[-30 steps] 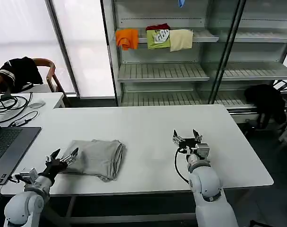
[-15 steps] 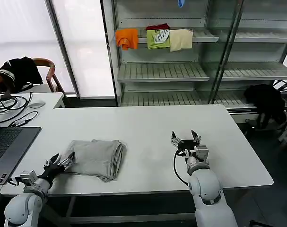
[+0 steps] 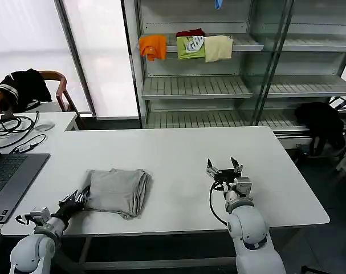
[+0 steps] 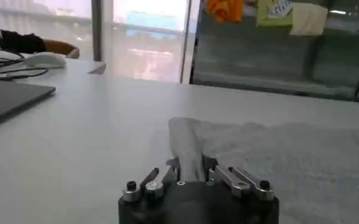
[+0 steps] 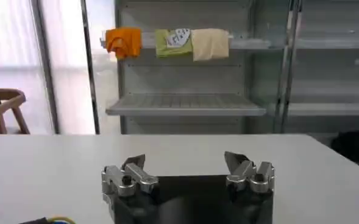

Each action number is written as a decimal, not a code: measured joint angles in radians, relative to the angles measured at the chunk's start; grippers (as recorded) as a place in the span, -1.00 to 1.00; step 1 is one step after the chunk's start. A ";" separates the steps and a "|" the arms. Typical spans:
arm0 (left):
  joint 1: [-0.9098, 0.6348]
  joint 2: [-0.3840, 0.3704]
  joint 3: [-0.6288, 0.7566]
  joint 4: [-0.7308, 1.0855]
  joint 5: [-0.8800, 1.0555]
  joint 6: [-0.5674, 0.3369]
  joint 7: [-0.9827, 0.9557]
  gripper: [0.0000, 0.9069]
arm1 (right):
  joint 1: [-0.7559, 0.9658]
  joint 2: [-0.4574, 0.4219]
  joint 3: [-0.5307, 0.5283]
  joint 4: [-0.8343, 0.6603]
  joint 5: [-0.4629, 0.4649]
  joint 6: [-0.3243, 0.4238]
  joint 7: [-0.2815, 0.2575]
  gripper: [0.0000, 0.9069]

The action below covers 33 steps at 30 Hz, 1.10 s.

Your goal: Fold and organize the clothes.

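A light grey shirt (image 3: 118,191), folded into a rectangle, lies on the white table (image 3: 178,148) at the front left. My left gripper (image 3: 81,197) is low at its near left corner. In the left wrist view the gripper (image 4: 191,167) has its fingers (image 4: 174,169) pinched on a raised fold of the shirt (image 4: 277,152). My right gripper (image 3: 224,167) hovers over bare table to the right of centre. It stands open (image 5: 186,164) with nothing between its fingers, well apart from the shirt.
A laptop (image 3: 10,174) sits at the table's left edge, with cables and a mouse (image 3: 44,126) behind it. Orange, green and cream folded garments (image 3: 187,47) lie on the top shelf behind. Black garments rest on a chair (image 3: 24,85) and at the far right (image 3: 321,123).
My left gripper dropped lower and slid in to the shirt's near left corner, going from wide open to shut on the fabric. The right gripper barely moved.
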<state>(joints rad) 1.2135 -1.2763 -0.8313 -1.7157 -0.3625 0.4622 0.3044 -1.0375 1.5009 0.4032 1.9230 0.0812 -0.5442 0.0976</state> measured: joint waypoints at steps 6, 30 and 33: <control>-0.001 -0.003 -0.001 0.000 -0.015 -0.004 -0.012 -1.00 | -0.004 -0.007 -0.001 0.008 -0.005 0.002 -0.008 1.00; -0.032 0.294 -0.242 -0.175 0.392 -0.079 0.030 -0.98 | -0.002 -0.009 0.001 -0.047 0.004 0.053 -0.032 1.00; -0.021 0.316 -0.236 -0.212 0.431 -0.083 0.033 -0.98 | -0.010 -0.007 0.005 -0.056 0.007 0.063 -0.033 1.00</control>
<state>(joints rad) 1.1925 -0.9608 -1.0670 -1.9282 0.0689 0.3789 0.3370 -1.0475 1.4940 0.4081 1.8666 0.0886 -0.4814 0.0646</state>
